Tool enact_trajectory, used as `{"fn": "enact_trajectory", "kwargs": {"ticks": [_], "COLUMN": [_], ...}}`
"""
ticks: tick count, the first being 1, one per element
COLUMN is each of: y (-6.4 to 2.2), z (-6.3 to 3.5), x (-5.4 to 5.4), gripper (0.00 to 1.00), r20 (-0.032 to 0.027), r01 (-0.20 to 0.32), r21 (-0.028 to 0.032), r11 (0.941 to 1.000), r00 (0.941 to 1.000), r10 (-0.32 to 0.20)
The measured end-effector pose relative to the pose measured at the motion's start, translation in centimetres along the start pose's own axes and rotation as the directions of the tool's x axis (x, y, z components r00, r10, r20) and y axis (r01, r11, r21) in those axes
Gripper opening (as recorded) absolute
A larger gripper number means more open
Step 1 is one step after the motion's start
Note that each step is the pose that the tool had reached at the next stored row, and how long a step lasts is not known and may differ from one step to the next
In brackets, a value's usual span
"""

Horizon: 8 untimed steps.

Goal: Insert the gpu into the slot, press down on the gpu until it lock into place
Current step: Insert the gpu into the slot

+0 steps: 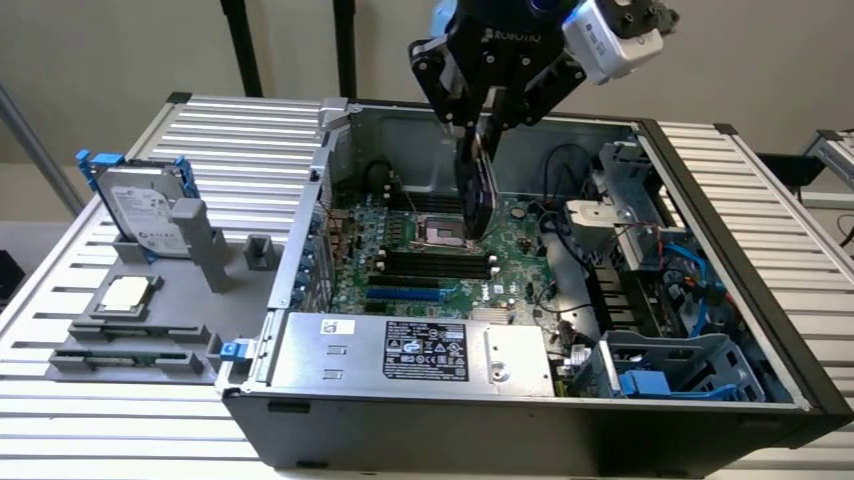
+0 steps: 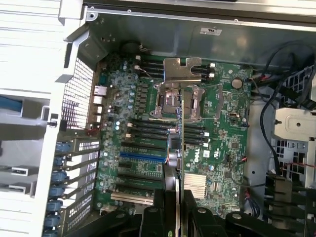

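An open computer case point(image 1: 534, 440) lies on its side on a slatted metal surface point(image 1: 747, 180), with the motherboard point(image 1: 514, 270) facing up inside it. The gripper point(image 1: 478, 135) hangs over the half of the case nearer its rear wall. Its fingers point(image 2: 150, 222) are closed on the gpu point(image 1: 477, 195), gripping the thin black card by its upper edge so that it hangs upright and edge-on. In the exterior view the card's lower edge is above the board, over the square silver CPU socket point(image 1: 441, 232) and clear of it. In the wrist view the card shows as a narrow line running across the socket, with its metal bracket at the far end. The blue slot point(image 1: 404, 296) lies on the board between the black memory slots point(image 1: 427, 265) and the silver power-supply box point(image 1: 414, 350), toward the case's front edge. It is uncovered, and the gpu is not yet in it; card and slot are apart. In the wrist view the slot point(image 2: 142, 155) lies just beside the line of the held card point(image 2: 181, 138). Outside the case, near the surface's edge at the exterior view's left, a hard drive point(image 1: 140, 215) stands in a grey holder.
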<state>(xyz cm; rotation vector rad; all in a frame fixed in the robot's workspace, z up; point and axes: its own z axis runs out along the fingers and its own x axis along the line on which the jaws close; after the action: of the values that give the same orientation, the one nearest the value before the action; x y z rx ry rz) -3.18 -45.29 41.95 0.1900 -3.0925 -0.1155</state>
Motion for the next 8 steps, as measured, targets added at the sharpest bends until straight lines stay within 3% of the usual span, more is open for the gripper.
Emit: {"fn": "enact_trajectory", "kwargs": {"ticks": [4,8], "y": [-0.01,-0.01], "z": [0.09,0.17], "x": [0.00,-0.01], "gripper": [0.26,0.26], "r20": [-0.0047,-0.0094], "r01": [0.073,0.144], "r21": [0.0026,0.0050], "r11": [0.9973,0.9895], "r00": [0.9973,0.9895], "r10": [-0.073,-0.144]}}
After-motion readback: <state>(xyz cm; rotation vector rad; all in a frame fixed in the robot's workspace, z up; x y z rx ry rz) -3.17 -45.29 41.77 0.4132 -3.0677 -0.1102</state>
